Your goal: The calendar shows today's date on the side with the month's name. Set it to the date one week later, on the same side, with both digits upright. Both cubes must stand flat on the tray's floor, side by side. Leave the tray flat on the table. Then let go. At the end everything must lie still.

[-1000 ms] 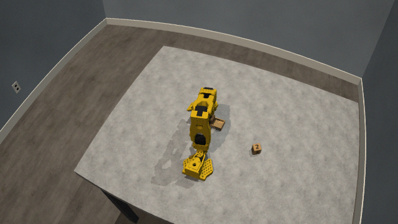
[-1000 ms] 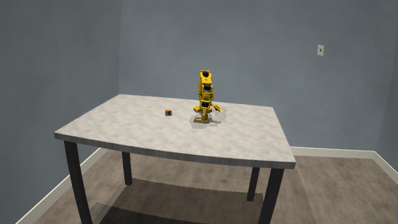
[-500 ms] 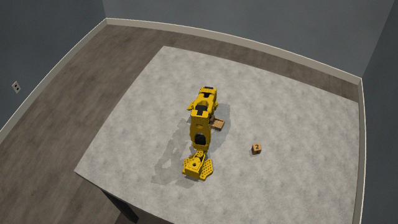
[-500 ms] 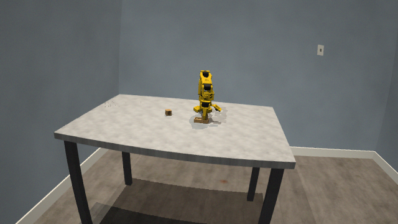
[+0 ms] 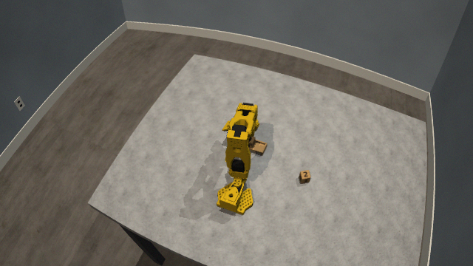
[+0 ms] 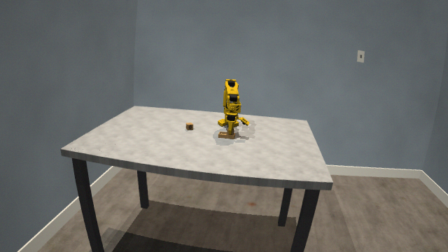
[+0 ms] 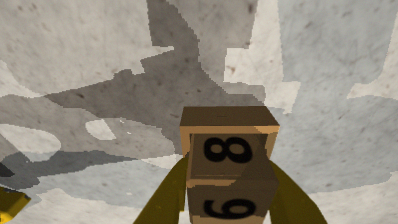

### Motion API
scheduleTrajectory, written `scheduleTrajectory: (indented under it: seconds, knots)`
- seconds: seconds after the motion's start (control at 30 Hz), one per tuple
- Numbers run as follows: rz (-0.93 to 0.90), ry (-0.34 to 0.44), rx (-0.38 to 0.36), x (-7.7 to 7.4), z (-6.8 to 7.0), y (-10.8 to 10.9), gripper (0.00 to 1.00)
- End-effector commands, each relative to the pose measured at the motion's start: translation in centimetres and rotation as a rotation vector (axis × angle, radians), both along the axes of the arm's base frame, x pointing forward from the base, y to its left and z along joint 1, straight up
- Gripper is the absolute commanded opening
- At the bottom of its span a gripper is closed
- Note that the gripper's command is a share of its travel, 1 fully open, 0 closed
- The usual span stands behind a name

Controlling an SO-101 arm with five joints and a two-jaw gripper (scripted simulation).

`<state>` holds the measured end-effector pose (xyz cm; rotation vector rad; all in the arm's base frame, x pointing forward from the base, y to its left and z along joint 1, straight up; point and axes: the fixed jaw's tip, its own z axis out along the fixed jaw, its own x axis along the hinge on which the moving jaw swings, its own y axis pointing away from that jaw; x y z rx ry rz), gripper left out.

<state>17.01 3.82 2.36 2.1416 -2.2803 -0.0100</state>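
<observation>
My gripper (image 7: 229, 180) is shut on a wooden digit cube (image 7: 231, 170). The cube shows an 8 on one face and a 6 or 9 on the face nearer the camera. It sits at the wooden tray (image 5: 259, 147) (image 7: 229, 120), whose light rim frames it in the wrist view; I cannot tell whether the cube touches the tray floor. The yellow arm (image 5: 239, 140) leans over the tray and hides part of it. The tray also shows under the gripper in the exterior view (image 6: 227, 135). A second cube (image 5: 304, 176) with a 2 on top lies alone on the table, also in the exterior view (image 6: 190, 126).
The arm's base (image 5: 235, 199) stands near the table's front edge. The table drops off to a wooden floor on all sides.
</observation>
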Motion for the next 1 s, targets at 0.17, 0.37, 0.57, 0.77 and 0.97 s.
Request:
scheduleTrajectory:
  seconds: [0.17, 0.37, 0.57, 0.77, 0.97]
  knots:
    - [-0.001, -0.032, 0.008, 0.6, 0.5, 0.0, 0.00]
    - [-0.001, -0.032, 0.008, 0.6, 0.7, 0.1, 0.00]
    - [-0.001, -0.032, 0.008, 0.7, 1.8, 0.1, 0.00]
    - [-0.001, -0.032, 0.008, 0.6, 3.0, 0.1, 0.00]
    - [-0.001, -0.032, 0.008, 0.4, 4.7, 0.1, 0.00]
